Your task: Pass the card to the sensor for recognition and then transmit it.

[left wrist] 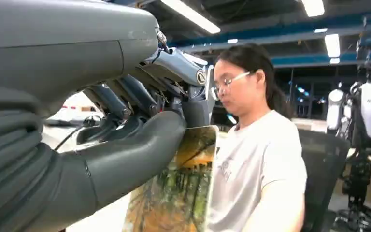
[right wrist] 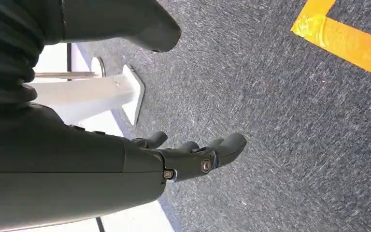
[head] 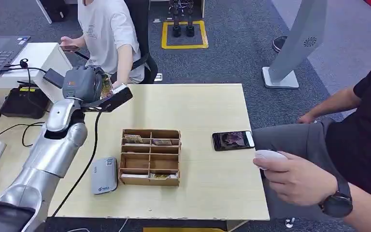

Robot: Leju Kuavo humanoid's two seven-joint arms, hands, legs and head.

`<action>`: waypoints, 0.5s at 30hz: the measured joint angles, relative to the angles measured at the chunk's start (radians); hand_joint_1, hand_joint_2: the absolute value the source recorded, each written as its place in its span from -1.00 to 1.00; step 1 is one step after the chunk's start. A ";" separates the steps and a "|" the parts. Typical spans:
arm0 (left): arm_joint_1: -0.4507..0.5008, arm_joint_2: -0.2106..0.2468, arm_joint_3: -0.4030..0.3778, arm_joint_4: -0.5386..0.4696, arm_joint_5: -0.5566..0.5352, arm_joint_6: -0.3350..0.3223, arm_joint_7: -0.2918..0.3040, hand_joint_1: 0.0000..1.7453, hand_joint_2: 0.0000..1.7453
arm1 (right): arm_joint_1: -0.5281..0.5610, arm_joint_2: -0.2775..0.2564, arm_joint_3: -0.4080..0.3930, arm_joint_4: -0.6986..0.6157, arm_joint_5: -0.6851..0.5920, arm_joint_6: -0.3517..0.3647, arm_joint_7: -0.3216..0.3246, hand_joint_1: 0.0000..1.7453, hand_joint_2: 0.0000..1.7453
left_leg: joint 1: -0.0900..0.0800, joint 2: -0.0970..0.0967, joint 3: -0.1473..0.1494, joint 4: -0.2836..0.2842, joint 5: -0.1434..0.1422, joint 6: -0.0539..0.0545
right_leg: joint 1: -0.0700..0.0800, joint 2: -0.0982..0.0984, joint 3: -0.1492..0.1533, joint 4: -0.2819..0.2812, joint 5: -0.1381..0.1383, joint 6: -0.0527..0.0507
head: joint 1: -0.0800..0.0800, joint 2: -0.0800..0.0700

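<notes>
Left robot hand [head: 83, 83] grasped card [left wrist: 174, 193], raised above counter [head: 207, 101] far edge. Right robot hand [right wrist: 183, 154] released, fingers apart, above carpet.

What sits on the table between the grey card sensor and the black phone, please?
In the head view, the wooden card organizer stands between the grey card sensor and the black phone, with a few cards in its compartments and bare tabletop on either side.

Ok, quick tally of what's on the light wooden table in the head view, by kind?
Wooden compartment box: 1
Grey card reader: 1
Phone: 1
Black box: 1
Power strip: 1
Total: 5
The left hand holds one card above the table's far edge.
</notes>
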 joint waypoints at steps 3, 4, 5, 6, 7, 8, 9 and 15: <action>0.001 0.000 0.007 0.007 0.014 0.002 -0.007 -1.00 1.00 | 0.000 0.002 -0.001 0.000 -0.003 0.002 0.004 -1.00 1.00 | 0.000 0.000 0.000 0.000 0.000 0.000 | 0.000 0.000 0.000 0.000 0.000 0.000 | 0.000 0.000; 0.001 0.000 0.009 0.007 0.018 0.003 -0.008 -1.00 1.00 | 0.001 0.002 -0.002 0.000 -0.003 0.002 0.005 -1.00 1.00 | 0.000 0.000 0.000 0.000 0.000 0.000 | 0.000 0.000 0.000 0.000 0.000 0.000 | 0.000 0.000; 0.002 0.000 0.011 0.007 0.021 0.006 -0.009 -1.00 1.00 | 0.001 0.003 -0.003 0.000 -0.003 0.003 0.005 -1.00 1.00 | 0.000 0.000 0.000 0.000 0.000 0.000 | 0.000 0.000 0.000 0.000 0.000 0.000 | 0.000 0.000; 0.002 0.000 0.013 0.008 0.021 0.006 -0.009 -1.00 1.00 | 0.000 0.003 -0.003 0.000 -0.003 0.002 0.005 -1.00 1.00 | 0.000 0.000 0.000 0.000 0.000 0.000 | 0.000 0.000 0.000 0.000 0.000 0.000 | 0.000 0.000; 0.002 0.000 0.016 0.008 0.021 0.006 -0.009 -1.00 1.00 | 0.000 0.004 -0.005 0.000 -0.003 0.002 0.005 -1.00 1.00 | 0.000 0.000 0.000 0.000 0.000 0.000 | 0.000 0.000 0.000 0.000 0.000 0.000 | 0.000 0.000; 0.003 0.000 0.018 0.008 0.022 0.006 -0.009 -1.00 1.00 | 0.000 0.005 -0.005 0.000 -0.003 0.002 0.005 -1.00 1.00 | 0.000 0.000 0.000 0.000 0.000 0.000 | 0.000 0.000 0.000 0.000 0.000 0.000 | 0.000 0.000; 0.003 0.000 0.022 0.009 0.022 0.008 -0.010 -1.00 1.00 | 0.000 0.005 -0.005 0.000 -0.003 0.002 0.005 -1.00 1.00 | 0.000 0.000 0.000 0.000 0.000 0.000 | 0.000 0.000 0.000 0.000 0.000 0.000 | 0.000 0.000; 0.003 0.000 0.029 0.011 0.022 0.008 -0.010 -1.00 1.00 | 0.000 0.006 -0.007 0.000 -0.003 0.003 0.005 -1.00 1.00 | 0.000 0.000 0.000 0.000 0.000 0.000 | 0.000 0.000 0.000 0.000 0.000 0.000 | 0.000 0.000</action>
